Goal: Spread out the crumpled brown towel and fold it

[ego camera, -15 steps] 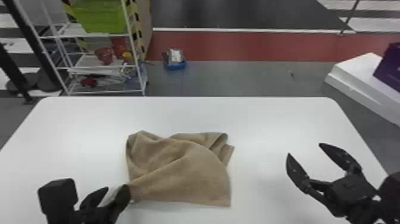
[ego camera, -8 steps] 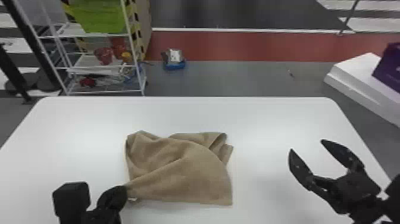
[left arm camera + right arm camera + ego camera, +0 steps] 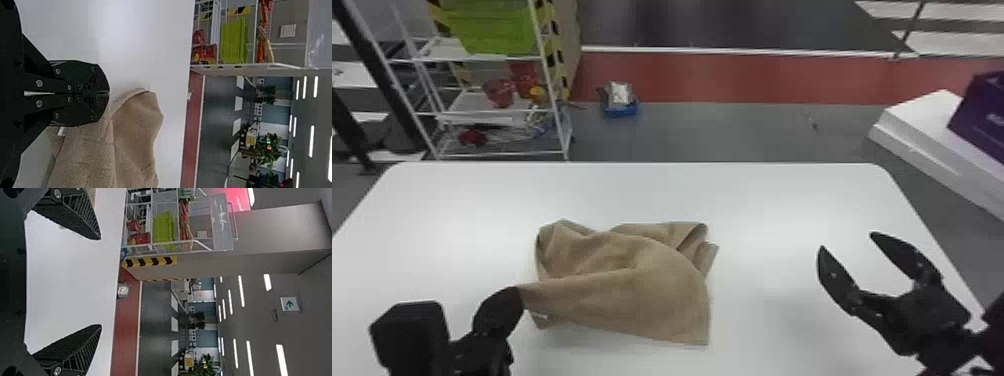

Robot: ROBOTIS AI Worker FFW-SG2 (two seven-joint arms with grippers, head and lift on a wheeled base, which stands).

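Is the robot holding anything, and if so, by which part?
The left pincer grips the brown towel at its near-left end, where the cloth narrows; the right pincer is open and holds nothing.

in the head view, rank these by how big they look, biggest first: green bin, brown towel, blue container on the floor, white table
1. White table
2. Brown towel
3. Green bin, as far as it shows
4. Blue container
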